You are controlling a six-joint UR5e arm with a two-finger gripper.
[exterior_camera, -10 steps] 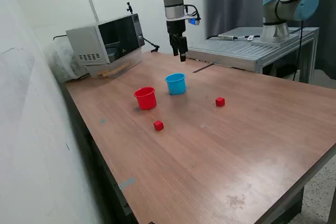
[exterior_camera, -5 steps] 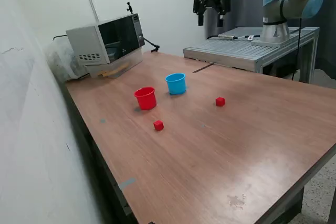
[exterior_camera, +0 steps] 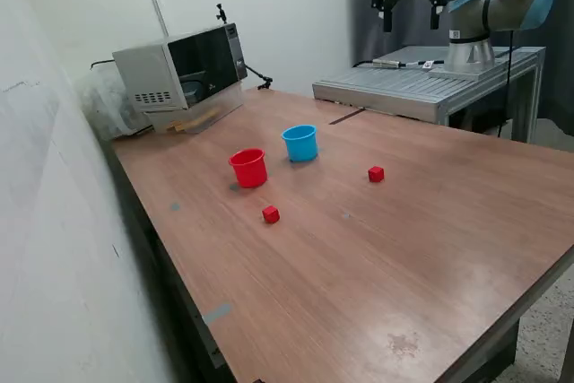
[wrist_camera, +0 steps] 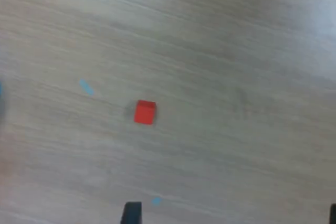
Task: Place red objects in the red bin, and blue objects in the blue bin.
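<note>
The small red plastic cup (exterior_camera: pixel 248 168) and light blue plastic cup (exterior_camera: pixel 300 143) are standing side by side on the wooden surface (exterior_camera: pixel 430 248), their insides hidden. 2 small red cubes (exterior_camera: pixel 271 214) (exterior_camera: pixel 376 174) are lying nearby. The claw (exterior_camera: pixel 413 4) is hanging spread, empty, high above.

Even, soft indoor light fills the exterior view, which is bright and mostly sharp; the red cup (exterior_camera: pixel 248 168) and blue cup (exterior_camera: pixel 300 143) cast only faint shadows on the bench (exterior_camera: pixel 386 257), which carries a mild sheen. The wrist view is paler, washed out and blurred throughout; the red cube (wrist_camera: pixel 145 113) has soft edges.
</note>
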